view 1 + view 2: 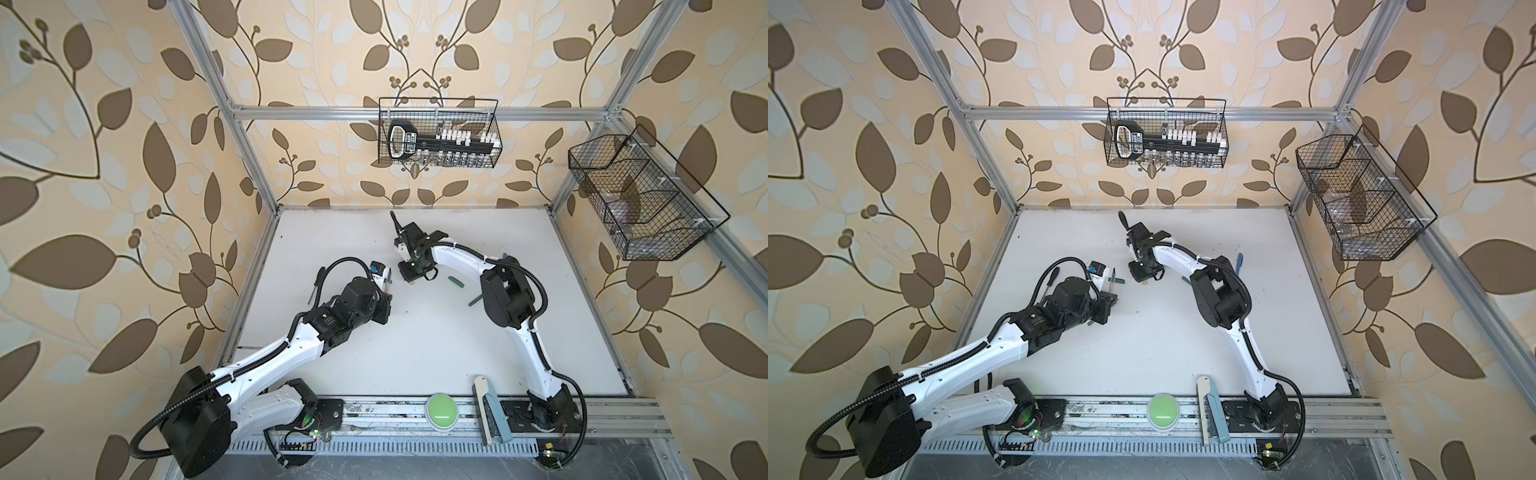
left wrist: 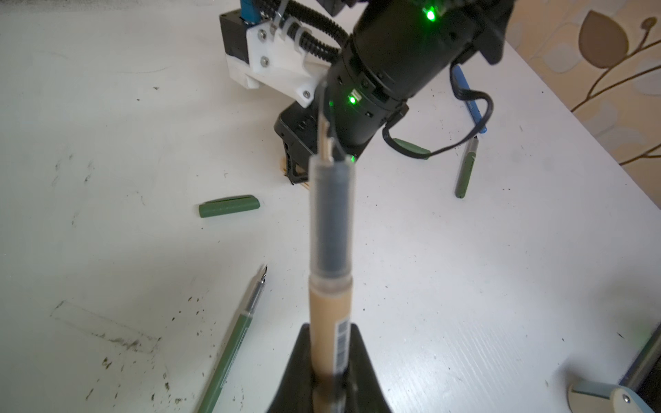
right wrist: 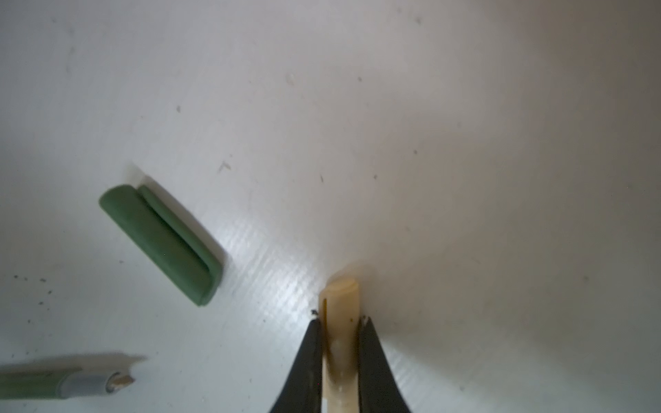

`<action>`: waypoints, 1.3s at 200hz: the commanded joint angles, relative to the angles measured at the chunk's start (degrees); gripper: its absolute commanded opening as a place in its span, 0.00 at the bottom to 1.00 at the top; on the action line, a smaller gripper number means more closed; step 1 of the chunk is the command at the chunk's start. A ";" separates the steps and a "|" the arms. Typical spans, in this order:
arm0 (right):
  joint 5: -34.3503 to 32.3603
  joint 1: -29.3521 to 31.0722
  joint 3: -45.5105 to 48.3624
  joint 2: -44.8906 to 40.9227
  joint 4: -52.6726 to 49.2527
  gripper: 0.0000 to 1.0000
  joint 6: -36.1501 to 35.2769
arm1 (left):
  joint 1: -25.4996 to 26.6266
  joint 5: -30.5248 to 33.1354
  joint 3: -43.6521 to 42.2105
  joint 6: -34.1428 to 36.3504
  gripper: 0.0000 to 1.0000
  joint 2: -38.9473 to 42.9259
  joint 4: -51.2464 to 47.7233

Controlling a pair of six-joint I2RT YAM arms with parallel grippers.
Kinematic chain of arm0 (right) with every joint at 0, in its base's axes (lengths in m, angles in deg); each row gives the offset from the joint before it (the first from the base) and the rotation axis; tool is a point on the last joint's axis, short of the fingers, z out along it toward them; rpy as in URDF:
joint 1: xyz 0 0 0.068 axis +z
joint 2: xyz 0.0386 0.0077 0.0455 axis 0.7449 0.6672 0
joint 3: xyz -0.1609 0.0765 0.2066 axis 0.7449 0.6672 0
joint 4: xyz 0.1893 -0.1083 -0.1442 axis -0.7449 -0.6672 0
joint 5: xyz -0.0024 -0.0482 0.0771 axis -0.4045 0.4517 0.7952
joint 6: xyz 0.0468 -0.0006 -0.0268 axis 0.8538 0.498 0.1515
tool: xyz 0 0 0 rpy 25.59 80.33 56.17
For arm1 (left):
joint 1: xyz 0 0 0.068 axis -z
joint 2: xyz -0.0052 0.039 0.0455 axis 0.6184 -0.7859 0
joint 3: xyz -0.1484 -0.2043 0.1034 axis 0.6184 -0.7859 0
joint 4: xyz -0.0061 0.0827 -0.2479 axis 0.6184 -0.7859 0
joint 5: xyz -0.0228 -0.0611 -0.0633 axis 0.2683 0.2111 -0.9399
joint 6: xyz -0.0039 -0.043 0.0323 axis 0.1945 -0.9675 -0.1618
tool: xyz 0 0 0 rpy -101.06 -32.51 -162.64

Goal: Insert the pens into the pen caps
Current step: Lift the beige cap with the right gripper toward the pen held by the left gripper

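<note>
Left fingers (image 2: 297,361) are clamped on the beige pen (image 2: 327,314), which juts out from them above the white surface (image 2: 465,286), its clear front section and dark core aimed toward the right arm's wrist. A white sticker (image 2: 342,343) on its barrel carries a barcode, with no legible word.

Right fingers (image 3: 309,361) pinch the beige cap (image 3: 339,318) from both sides, each touching it. The cap's rounded end pokes past the fingertips, low at the surface.

Just beside it lies a dark green cap (image 3: 161,243), clip showing. Near that is a dark green pen (image 2: 232,350) with a bare nib, and the pale printed strip along its barrel is too blurred to read. Farther off lie a second green cap (image 2: 409,148), a second green pen (image 2: 465,171) and the blue pen (image 2: 468,96).

In both top views a wire basket (image 1: 383,124) on the back wall holds a black key-shaped rack whose label (image 1: 409,146) is unreadable.
</note>
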 commanded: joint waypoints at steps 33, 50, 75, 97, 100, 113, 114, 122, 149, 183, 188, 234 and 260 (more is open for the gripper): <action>8.94 -5.00 19.35 -16.45 14.67 0.11 4.81 | -0.38 -4.29 4.34 4.05 0.00 -7.02 9.79; 11.68 -6.72 25.95 -22.26 21.88 0.10 6.62 | -0.35 -4.72 4.93 5.59 0.00 -8.28 11.51; 15.74 -8.65 35.30 -30.12 33.23 0.09 9.68 | 0.00 -3.29 5.36 6.92 0.00 -8.63 12.92; 17.56 -9.06 41.46 -35.35 41.14 0.09 11.22 | 0.84 -0.95 3.68 6.90 0.00 -7.20 16.03; 17.81 -9.06 42.21 -35.87 42.14 0.09 11.46 | 1.06 -0.70 3.49 6.86 0.00 -7.03 16.36; 18.79 -9.06 45.00 -38.95 46.20 0.09 12.18 | 1.68 -1.05 2.98 6.68 0.00 -6.67 17.92; 18.89 -9.06 45.30 -39.13 46.63 0.08 12.26 | 1.72 -1.04 2.98 6.64 0.00 -6.67 17.98; 19.75 -8.97 47.09 -41.09 49.26 0.08 12.63 | 2.46 -1.23 3.53 6.48 0.00 -6.67 17.64; 21.11 -8.11 52.23 -48.85 57.06 0.09 13.76 | 5.42 -3.58 6.14 7.10 0.00 -5.44 14.54; 19.40 -7.75 57.51 -56.60 64.95 0.10 16.57 | 5.45 -2.82 4.63 8.08 0.00 -2.25 15.80; 19.15 -7.70 57.88 -57.26 65.48 0.10 16.92 | 5.45 -2.43 4.50 8.25 0.00 -2.11 15.99; 18.72 -6.13 57.46 -59.18 64.54 0.10 16.65 | 5.45 -3.26 3.97 7.88 0.00 -2.71 17.61; 18.87 -5.24 57.54 -60.96 65.74 0.11 17.07 | 5.45 -4.04 3.95 7.69 0.00 -2.72 17.80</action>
